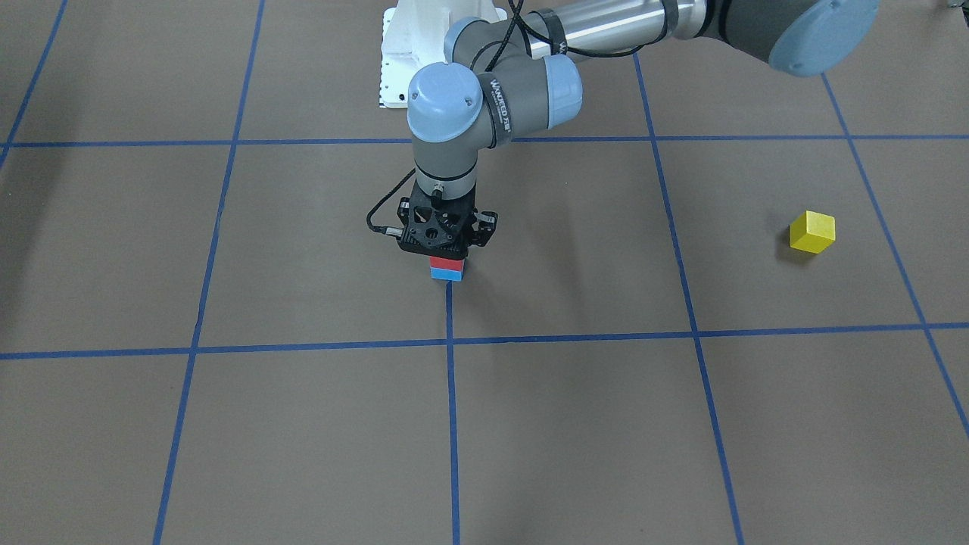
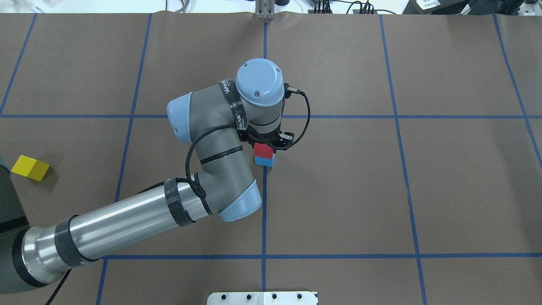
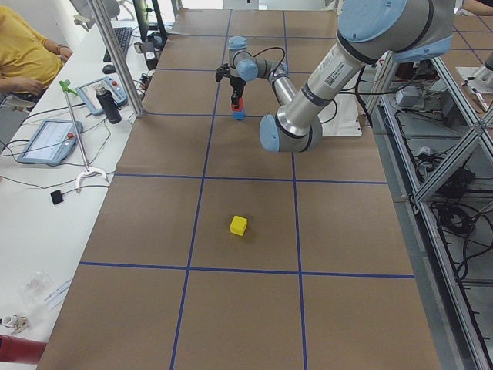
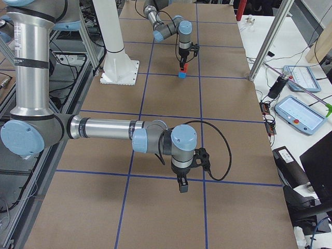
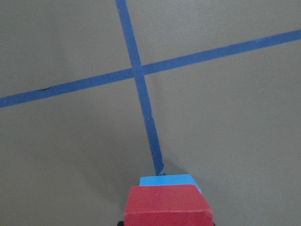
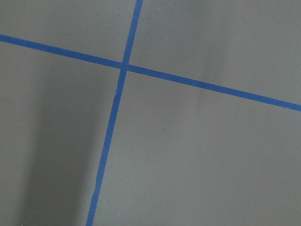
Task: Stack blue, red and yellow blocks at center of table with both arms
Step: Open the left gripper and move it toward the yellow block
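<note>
While the left claw (image 1: 445,253) points straight down at the middle of the tabletop (image 1: 606,424), it sits right over the red block (image 1: 447,263). I cannot tell whether it grips that block or stands open around it. The red block rests squarely on the blue block (image 1: 447,274), which sits on a blue tape line (image 1: 452,393). The yellow block (image 1: 812,232) lies alone, well apart, toward the tabletop's edge on the robot's left. The right claw (image 4: 182,187) hangs above bare tabletop toward the right end, and how far open it is cannot be told.
</note>
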Controlling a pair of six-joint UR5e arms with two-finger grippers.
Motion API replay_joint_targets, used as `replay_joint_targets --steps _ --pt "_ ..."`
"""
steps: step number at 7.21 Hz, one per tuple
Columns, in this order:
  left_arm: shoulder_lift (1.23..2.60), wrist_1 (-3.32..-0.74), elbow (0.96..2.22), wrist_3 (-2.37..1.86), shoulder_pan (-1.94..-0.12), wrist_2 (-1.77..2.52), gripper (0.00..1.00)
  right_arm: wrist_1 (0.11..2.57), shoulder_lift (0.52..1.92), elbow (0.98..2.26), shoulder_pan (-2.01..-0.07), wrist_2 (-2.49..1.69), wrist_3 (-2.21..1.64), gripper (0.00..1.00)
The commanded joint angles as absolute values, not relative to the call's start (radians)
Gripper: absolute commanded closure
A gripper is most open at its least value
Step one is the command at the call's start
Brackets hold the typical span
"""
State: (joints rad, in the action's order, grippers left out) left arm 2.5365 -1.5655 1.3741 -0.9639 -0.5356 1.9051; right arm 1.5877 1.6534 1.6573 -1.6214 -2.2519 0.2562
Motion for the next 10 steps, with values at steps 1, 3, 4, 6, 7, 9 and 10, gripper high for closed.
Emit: replay_joint_targets --steps 1,3,4,6,7,9,10 --pt "2.537 -1.565 1.379 -0.968 -0.534 1.904 0.01 1.588 1.652 1.657 -1.621 -2.252 0.256 0.0" --pt "2.537 -1.566 1.381 -0.968 -0.534 1.905 0.01 1.588 1.652 1.658 -1.621 -2.252 0.256 0.0" --pt "2.534 -1.553 1.416 -0.965 -0.537 1.905 0.01 1.588 1.652 1.658 -1.621 -2.252 0.256 0.0" --pt "2.45 -1.508 1.567 -0.948 -0.607 1.977 0.01 1.588 1.652 1.657 -1.621 -2.256 0.256 0.0" --pt "2.374 -1.468 1.669 -0.878 -0.655 2.015 0.0 1.586 1.657 1.655 -1.621 -2.256 0.259 0.0" --pt "2.135 -1.454 1.875 -0.641 -0.791 2.046 0.0 1.586 1.658 1.657 -1.621 -2.258 0.258 0.0" --pt "2.021 -1.459 1.902 -0.479 -0.89 2.09 0.0 1.586 1.658 1.658 -1.621 -2.258 0.256 0.0"
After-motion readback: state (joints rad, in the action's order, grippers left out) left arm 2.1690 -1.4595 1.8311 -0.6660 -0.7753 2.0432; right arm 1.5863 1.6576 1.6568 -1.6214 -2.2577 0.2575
